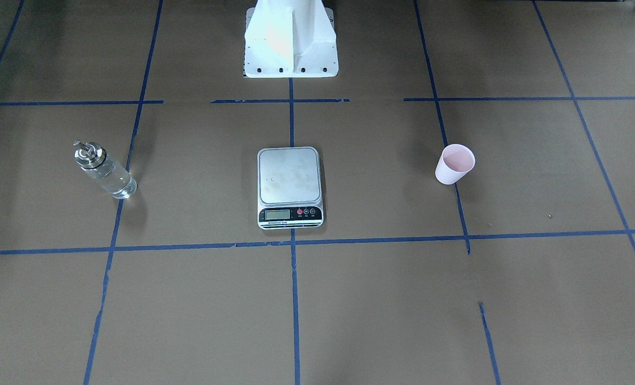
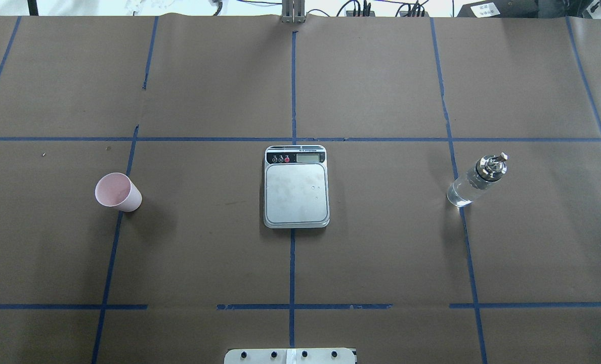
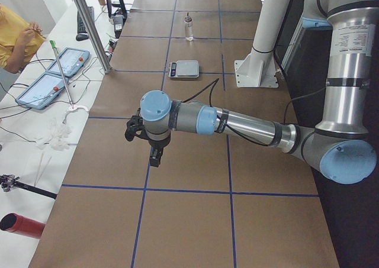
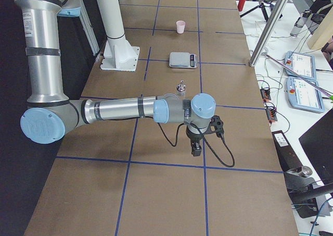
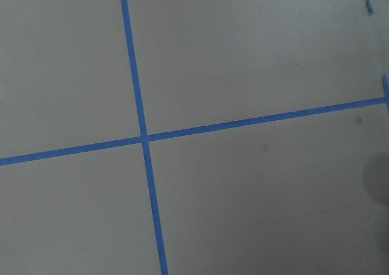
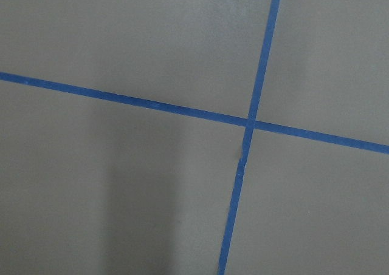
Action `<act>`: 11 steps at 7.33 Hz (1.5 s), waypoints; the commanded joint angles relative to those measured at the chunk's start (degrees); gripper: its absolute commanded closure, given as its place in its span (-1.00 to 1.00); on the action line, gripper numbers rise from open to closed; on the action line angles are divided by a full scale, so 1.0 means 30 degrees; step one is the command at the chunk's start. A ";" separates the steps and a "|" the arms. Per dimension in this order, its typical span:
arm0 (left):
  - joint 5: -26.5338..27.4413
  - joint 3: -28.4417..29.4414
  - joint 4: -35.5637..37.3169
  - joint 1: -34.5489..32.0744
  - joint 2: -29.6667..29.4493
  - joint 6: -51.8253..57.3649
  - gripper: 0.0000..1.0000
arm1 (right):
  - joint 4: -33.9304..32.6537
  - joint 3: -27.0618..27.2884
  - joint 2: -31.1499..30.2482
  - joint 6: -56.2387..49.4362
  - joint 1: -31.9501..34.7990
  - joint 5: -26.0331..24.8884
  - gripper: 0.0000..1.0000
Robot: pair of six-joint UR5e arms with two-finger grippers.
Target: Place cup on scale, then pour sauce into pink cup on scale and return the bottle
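Note:
The pale pink cup [image 1: 455, 164] stands upright on the brown table on my left side [image 2: 118, 192] and shows far off in the exterior right view [image 4: 180, 26]. The scale [image 1: 289, 187] sits in the middle with its platform bare [image 2: 296, 187]. The glass bottle [image 1: 103, 170] with clear sauce and a metal spout stands on my right side [image 2: 477, 181]. My left gripper [image 3: 155, 155] hangs over the table near its left end. My right gripper [image 4: 196, 148] hangs near the right end, past the bottle [image 4: 181, 88]. I cannot tell whether either is open or shut.
Blue tape lines grid the brown table. The white robot base [image 1: 291, 40] stands behind the scale. A side bench with tablets [image 3: 59, 73] and a slanted metal pole [image 3: 89, 25] runs along the far edge, and a person in yellow [image 3: 15, 31] sits there.

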 commanded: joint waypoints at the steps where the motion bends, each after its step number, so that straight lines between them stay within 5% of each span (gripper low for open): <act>1: -0.1145 -0.0444 -0.0438 0.0182 0.0075 -0.0059 -1.00 | 0.0622 -0.0101 -0.0028 -0.0015 -0.0057 0.0095 -1.00; 4: -0.2005 -0.1733 -0.1746 0.3070 -0.0332 -0.1916 -1.00 | 0.1328 -0.0423 -0.0175 0.0014 -0.0233 0.1142 -1.00; 5: -0.0785 -0.1791 -0.3786 0.5084 -0.0452 -0.5211 -1.00 | 0.1387 -0.0452 -0.0233 0.0043 -0.0262 0.2542 -1.00; 7: 0.2290 -0.2056 -0.6523 1.0206 -0.1063 -1.2445 -0.99 | 0.1852 -0.0423 -0.0146 0.0043 -0.0262 0.2498 -1.00; 11: 0.4496 -0.0949 -0.6561 1.3361 -0.2088 -1.4794 -0.95 | 0.1886 -0.1152 0.0028 0.0043 -0.0350 0.2468 -1.00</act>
